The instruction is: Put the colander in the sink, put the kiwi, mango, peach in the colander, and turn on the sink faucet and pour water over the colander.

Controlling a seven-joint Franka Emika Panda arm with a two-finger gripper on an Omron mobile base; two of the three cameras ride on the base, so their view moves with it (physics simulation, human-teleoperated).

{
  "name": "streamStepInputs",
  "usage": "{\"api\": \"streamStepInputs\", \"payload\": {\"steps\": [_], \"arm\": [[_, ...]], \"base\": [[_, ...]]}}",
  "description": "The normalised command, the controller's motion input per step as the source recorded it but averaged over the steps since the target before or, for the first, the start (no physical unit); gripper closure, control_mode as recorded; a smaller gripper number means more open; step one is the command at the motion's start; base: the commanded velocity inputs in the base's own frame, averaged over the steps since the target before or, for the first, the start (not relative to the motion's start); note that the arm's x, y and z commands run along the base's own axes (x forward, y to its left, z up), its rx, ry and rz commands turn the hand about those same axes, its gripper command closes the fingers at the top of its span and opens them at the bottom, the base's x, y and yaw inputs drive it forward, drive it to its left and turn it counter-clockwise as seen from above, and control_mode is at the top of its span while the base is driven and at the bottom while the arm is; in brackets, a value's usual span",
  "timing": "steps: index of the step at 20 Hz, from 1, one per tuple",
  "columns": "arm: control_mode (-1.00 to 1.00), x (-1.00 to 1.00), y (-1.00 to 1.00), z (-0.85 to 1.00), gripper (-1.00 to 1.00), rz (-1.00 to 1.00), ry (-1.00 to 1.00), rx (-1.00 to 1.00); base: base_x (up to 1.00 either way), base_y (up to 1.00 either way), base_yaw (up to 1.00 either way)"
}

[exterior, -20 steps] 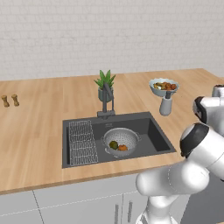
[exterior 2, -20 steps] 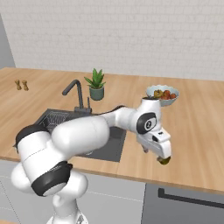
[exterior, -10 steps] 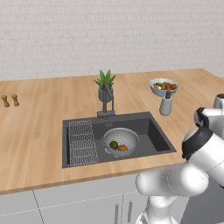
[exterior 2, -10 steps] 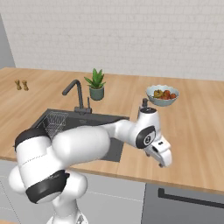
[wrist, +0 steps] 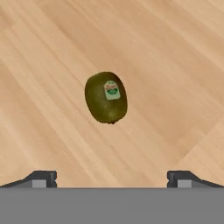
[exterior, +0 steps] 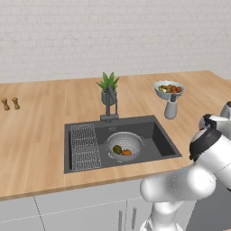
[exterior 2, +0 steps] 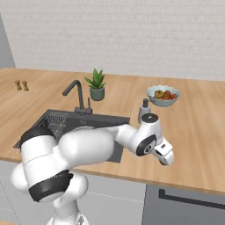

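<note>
Kiwi (wrist: pixel 106 97) lay alone on the wooden surface (wrist: pixel 175 57), right of the sink (exterior: pixel 155 135), seen in the hand view straight ahead of the tool (wrist: pixel 112 177). The tool's tips were spread wide, holding nothing, and sat above the fruit with a clear gap. The colander (exterior: pixel 125 145) already sat in the sink with a greenish fruit (exterior: pixel 117 149) and the peach (exterior: pixel 127 152) inside; the sink faucet (exterior: pixel 109 101) showed no stream. To do this pick well, the arm likely needed to centre the tips on either side of the kiwi's narrow middle, descend straight until they bracket it, and close gently, since the rounded fruit could roll or squirt out if caught off-centre.
</note>
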Motion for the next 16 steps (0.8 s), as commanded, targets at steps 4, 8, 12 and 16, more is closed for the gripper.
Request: {"api": "streamStepInputs", "payload": {"steps": [4, 8, 12, 16], "arm": [[-1.00, 0.28, -0.33, -0.35, -1.00, 0.12, 0.00, 0.00], [-1.00, 0.23, -0.43, -0.32, -1.00, 0.13, 0.00, 0.00], [-1.00, 0.27, -0.26, -0.26, -1.00, 0.12, 0.00, 0.00], [-1.00, 0.38, -0.22, -0.29, -1.00, 0.14, 0.00, 0.00]], "base": [[0.00, 0.00, 0.00], [0.00, 0.00, 0.00], [0.00, 0.00, 0.00], [0.00, 0.00, 0.00]]}}
